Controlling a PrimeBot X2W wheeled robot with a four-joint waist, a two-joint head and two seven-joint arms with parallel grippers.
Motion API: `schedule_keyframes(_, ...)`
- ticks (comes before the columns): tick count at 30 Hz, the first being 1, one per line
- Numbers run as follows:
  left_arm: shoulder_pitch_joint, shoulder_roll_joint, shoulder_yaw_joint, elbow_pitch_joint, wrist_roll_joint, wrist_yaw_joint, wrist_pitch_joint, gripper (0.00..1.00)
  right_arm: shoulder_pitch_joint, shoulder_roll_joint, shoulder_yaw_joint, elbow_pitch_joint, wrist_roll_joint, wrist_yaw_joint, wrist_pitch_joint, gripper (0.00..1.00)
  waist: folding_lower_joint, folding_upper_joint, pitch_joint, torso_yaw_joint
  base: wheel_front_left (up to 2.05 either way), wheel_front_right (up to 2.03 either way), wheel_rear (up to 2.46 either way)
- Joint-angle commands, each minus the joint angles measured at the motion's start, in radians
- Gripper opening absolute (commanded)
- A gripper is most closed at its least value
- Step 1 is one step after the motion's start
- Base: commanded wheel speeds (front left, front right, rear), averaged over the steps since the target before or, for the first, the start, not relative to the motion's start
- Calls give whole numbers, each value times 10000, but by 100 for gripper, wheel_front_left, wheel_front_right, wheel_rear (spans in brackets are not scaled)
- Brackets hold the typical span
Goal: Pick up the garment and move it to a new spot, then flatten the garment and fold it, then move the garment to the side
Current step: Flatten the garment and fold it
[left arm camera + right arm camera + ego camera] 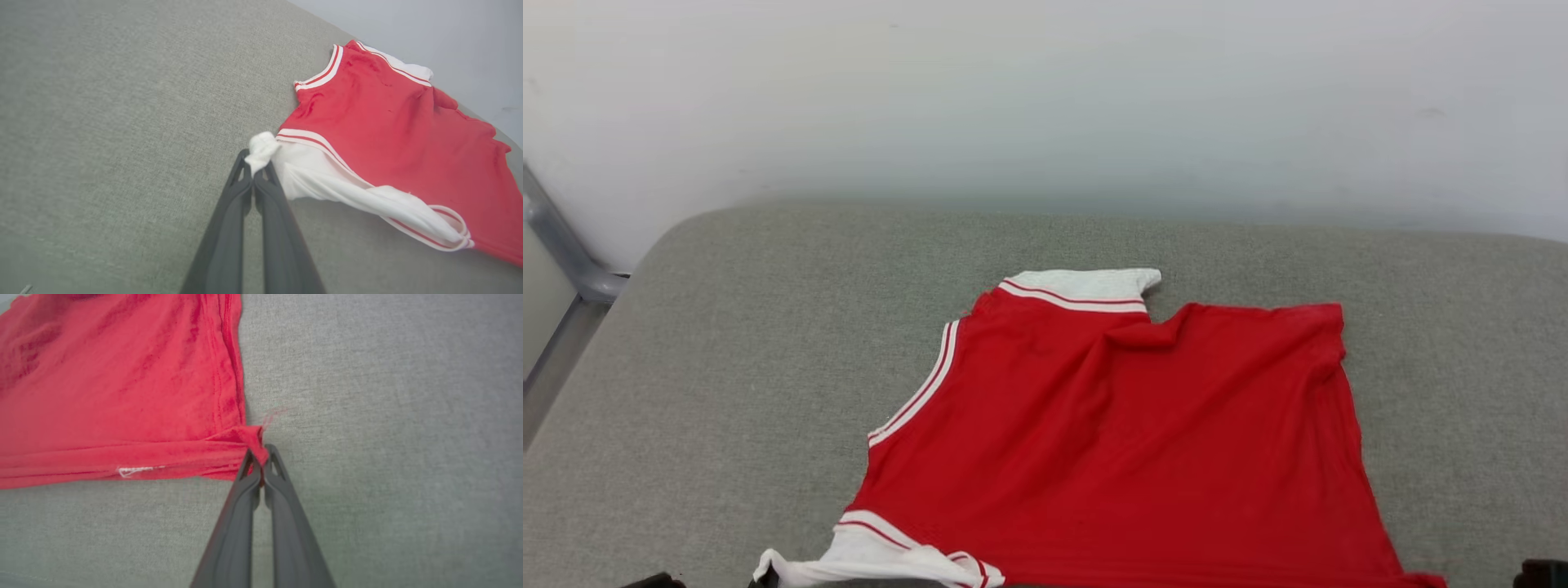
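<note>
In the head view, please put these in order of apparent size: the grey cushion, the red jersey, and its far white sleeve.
1. grey cushion
2. red jersey
3. far white sleeve, though being farther from the camera makes it look smaller.

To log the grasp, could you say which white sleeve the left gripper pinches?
The near sleeve, its tip clamped in the left gripper; the far sleeve lies free.

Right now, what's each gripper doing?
Left gripper: shut on the garment, at the tip of its white sleeve.
Right gripper: shut on the garment, at its red hem corner.
</note>
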Motion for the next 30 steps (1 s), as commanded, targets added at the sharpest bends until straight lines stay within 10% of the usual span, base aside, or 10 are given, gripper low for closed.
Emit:
schedule_keyframes(1,248,160,152,-210,-47,174,41,0,329,-7,-279,-333,-185,-79,271,0,4,-1,-90,46,0,0,0)
schedule_keyframes(13,129,536,-79,-1979,171,481,703,0,780,360,-529,-2645,-743,-60,1900,0,4,-1,-6,77,0,0,0)
schedule_keyframes(30,-3659,-224,-1222,91,744,-659,646,0,-2339,-672,840,-1571,-737,-55,1888,0,4,-1,2302,-301,0,0,0)
